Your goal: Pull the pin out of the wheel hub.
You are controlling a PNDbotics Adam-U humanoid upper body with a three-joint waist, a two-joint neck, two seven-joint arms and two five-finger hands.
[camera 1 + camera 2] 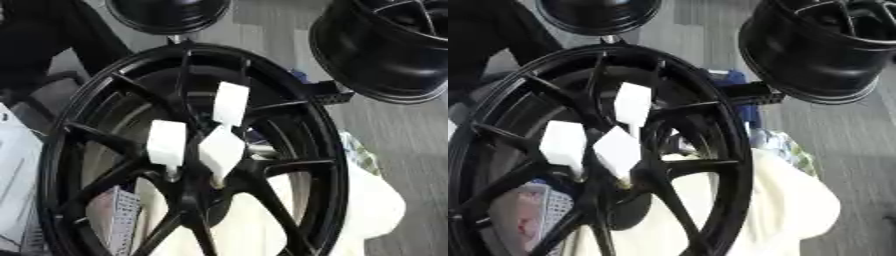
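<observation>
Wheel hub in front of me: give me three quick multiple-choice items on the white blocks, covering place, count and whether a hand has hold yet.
1. Where do the white blocks sit?
A. near the hub centre
B. on the floor
C. on the far wheel

2. How many white blocks show?
A. one
B. three
C. five

3. Is a robot hand on a block?
A. left hand grips one
B. right hand grips one
C. no hand in view

Answers: 1 A, the white blocks cluster at the spokes' meeting point on the wheel hub. 2 B, three are visible. 3 C, neither view shows a hand.
</observation>
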